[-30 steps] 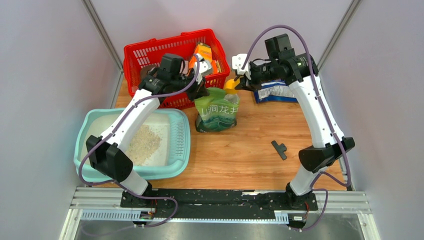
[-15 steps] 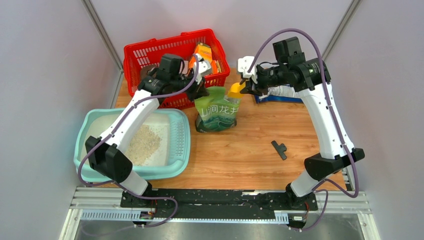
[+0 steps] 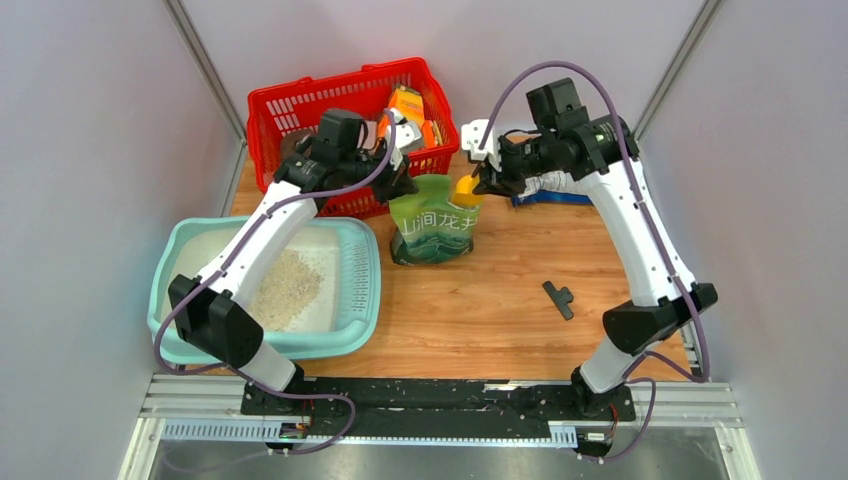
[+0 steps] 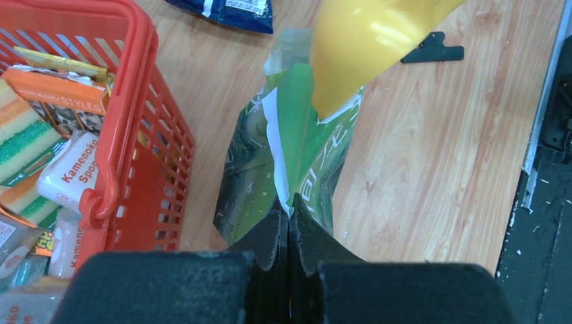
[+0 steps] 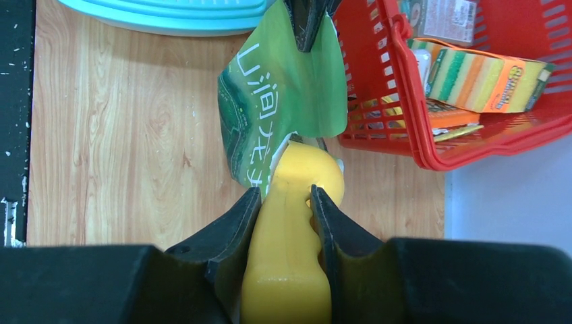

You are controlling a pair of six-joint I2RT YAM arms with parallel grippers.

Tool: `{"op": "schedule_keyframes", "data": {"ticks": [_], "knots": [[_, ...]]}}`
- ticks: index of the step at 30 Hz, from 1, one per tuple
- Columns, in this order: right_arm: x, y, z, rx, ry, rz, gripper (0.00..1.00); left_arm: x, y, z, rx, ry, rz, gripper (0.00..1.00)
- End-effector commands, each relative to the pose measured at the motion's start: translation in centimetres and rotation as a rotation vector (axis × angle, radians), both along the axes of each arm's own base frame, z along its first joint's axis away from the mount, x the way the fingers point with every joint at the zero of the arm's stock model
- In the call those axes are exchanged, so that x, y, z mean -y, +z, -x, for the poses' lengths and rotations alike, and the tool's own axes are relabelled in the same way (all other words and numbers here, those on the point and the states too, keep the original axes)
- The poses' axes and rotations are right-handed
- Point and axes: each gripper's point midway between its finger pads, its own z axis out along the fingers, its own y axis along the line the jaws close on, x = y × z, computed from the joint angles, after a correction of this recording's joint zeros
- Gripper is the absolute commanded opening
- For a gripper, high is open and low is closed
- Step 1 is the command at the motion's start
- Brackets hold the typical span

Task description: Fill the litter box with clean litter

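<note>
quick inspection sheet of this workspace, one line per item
surface: wooden table, stray specks at near edge
job's things: litter box holds low heap of clean litter; green bag upright beside it
clutter: red basket of packets, blue packet, black part
grippers: left gripper shut on bag's top edge; right gripper shut on yellow scoop at bag's mouth
cables: purple cables loop along both arms
surroundings: grey walls, nothing else seen
</note>
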Motion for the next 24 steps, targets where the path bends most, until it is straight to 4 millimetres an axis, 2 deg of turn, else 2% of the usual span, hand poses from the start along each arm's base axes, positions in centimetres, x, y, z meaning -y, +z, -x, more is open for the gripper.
{"op": "schedule_keyframes", "data": {"ticks": [1,3,6,7,8,9,10,12,13,15,17,18,19,24], "knots": [[0.1,-2.6,2.1,-0.184,0.019,0.062,0.0,0.8,4.7,2.4,0.075,-0.075,0.113,0.0],[-0.2,-2.9,2.0,-0.229,-0.008,0.056,0.0,1.0,4.7,3.0,0.063,-0.09,0.126,0.0],[-0.7,-2.9,0.0,-0.267,-0.151,0.014,0.0,0.9,4.9,3.3,0.059,-0.075,0.142,0.0],[-1.3,-1.4,-0.9,-0.29,-0.263,-0.073,0.0,0.8,4.4,3.3,0.046,-0.06,0.142,0.0],[-0.8,-2.5,-2.2,-0.312,-0.379,-0.072,0.0,0.7,4.7,3.4,0.027,-0.035,0.159,0.0],[-0.7,-2.1,-2.7,-0.316,-0.441,-0.105,0.0,0.8,5.3,3.2,0.041,-0.018,0.184,0.0],[-1.1,-1.3,-3.5,-0.342,-0.52,-0.181,0.0,0.7,4.8,3.1,0.025,0.007,0.192,0.0],[-0.4,-1.2,-3.7,-0.361,-0.631,-0.232,0.0,0.7,6.2,3.1,0.03,0.046,0.248,0.0],[-0.6,-0.9,-4.0,-0.36,-0.652,-0.262,0.0,0.7,6.2,3.0,0.027,0.069,0.259,0.0],[-0.4,-1.9,-4.4,-0.401,-0.767,-0.273,0.0,0.9,7.6,3.0,0.031,0.092,0.309,0.0],[0.4,-3.1,-5.4,-0.373,-0.887,-0.251,0.0,1.4,8.4,2.8,0.026,0.104,0.335,0.0],[0.1,-3.7,-5.7,-0.352,-0.914,-0.243,0.0,1.5,8.7,2.7,0.025,0.108,0.343,0.0],[0.9,-4.0,-6.5,-0.309,-0.989,-0.233,0.0,1.8,8.9,2.5,0.018,0.116,0.352,0.0],[0.0,-5.6,-7.7,-0.294,-1.095,-0.203,0.0,2.5,9.4,1.9,0.011,0.125,0.372,0.0]]}}
